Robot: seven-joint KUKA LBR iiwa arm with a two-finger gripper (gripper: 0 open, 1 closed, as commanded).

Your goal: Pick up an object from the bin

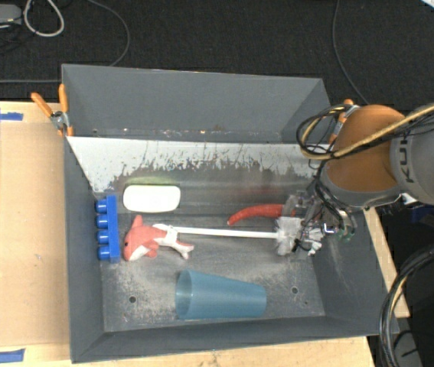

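Gripper (302,237) is down by the bin's (201,113) right wall, right at the end of the long white stick (224,233), red pepper (256,214) just beside. Can't tell whether it's open or closed

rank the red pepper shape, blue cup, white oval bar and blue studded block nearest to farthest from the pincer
From the pincer at the bin's right:
1. Red curved pepper-shaped toy, just left of it.
2. Blue plastic cup on its side, front middle.
3. White oval bar, back left.
4. Blue studded plastic block, by the left wall.
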